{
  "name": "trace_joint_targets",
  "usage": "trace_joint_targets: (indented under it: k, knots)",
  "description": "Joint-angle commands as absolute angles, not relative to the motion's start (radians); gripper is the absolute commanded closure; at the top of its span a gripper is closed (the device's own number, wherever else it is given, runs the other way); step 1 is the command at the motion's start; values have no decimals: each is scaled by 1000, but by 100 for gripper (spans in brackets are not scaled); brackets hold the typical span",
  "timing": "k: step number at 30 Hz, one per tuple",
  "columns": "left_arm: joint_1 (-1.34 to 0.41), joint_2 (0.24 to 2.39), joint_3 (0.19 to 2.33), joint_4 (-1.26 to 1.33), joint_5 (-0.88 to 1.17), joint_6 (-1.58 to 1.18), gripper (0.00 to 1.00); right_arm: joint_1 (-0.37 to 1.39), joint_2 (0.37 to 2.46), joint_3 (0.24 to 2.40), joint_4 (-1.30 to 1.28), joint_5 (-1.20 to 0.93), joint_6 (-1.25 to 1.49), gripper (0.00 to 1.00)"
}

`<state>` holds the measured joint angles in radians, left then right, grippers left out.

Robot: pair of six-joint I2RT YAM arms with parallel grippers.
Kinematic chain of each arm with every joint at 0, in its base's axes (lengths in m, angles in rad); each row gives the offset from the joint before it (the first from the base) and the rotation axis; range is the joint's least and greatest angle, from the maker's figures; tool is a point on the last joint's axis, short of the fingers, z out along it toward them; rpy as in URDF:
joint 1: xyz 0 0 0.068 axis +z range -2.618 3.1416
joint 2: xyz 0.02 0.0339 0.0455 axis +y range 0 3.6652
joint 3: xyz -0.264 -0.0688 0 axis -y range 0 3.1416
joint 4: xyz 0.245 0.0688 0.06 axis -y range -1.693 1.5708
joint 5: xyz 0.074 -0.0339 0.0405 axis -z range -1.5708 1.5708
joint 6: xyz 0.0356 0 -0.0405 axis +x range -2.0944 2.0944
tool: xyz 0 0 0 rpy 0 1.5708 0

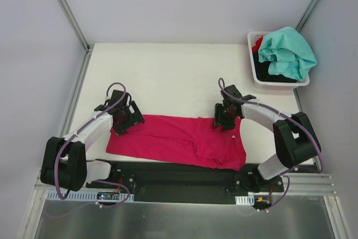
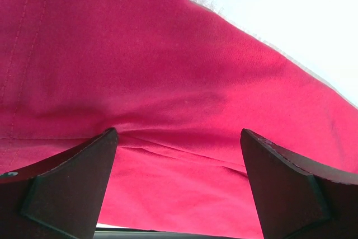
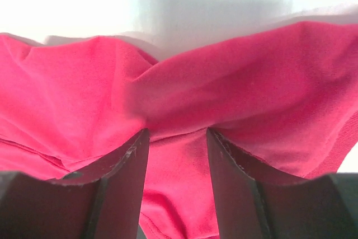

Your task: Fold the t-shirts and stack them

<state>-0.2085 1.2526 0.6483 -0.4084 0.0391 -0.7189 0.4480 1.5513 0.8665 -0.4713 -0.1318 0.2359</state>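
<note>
A large magenta-pink t-shirt (image 1: 179,138) lies flattened across the near part of the white table (image 1: 168,76), with a small white label (image 1: 233,136) near its right end. My left gripper (image 1: 124,117) stands open and low over the shirt's far left corner, with pink cloth (image 2: 168,71) spread flat between the wide jaws (image 2: 179,132). At the shirt's far right edge, my right gripper (image 1: 225,120) presses down on the cloth. Its jaws stand partly apart, and a puckered ridge of cloth (image 3: 251,88) sits between the fingertips (image 3: 178,131).
A white plastic basket (image 1: 251,54) stands at the table's far right corner. It holds a teal-mint shirt (image 1: 288,51) heaped on top, with a black one (image 1: 277,74) and a red one (image 1: 257,43) beneath. A black base rail (image 1: 179,177) runs along the near edge.
</note>
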Motion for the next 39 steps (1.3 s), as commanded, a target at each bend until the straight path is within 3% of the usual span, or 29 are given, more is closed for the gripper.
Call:
trace_joint_targets:
  k: [1,12,20,27,33,39]
  knots:
    - [-207,1247,667,-446,-17,-718,8,404,1540,890,-453,-103,241,51]
    - [-207,1200,664,-479,-71,-730,8,267,1586,957,-586,28,184,55]
    - [-207,1207,693,-491,-77,-729,8,252,1562,1075,-664,-46,141,55]
    - [-232,1117,779,-543,-137,-715,8,287,1388,1196,-742,-164,132,52]
    - [-232,1245,867,-490,-58,-693,7,299,1344,1118,-614,-235,115,52]
    - [-227,1406,900,-351,24,-701,7,290,1474,1086,-540,-252,92,52]
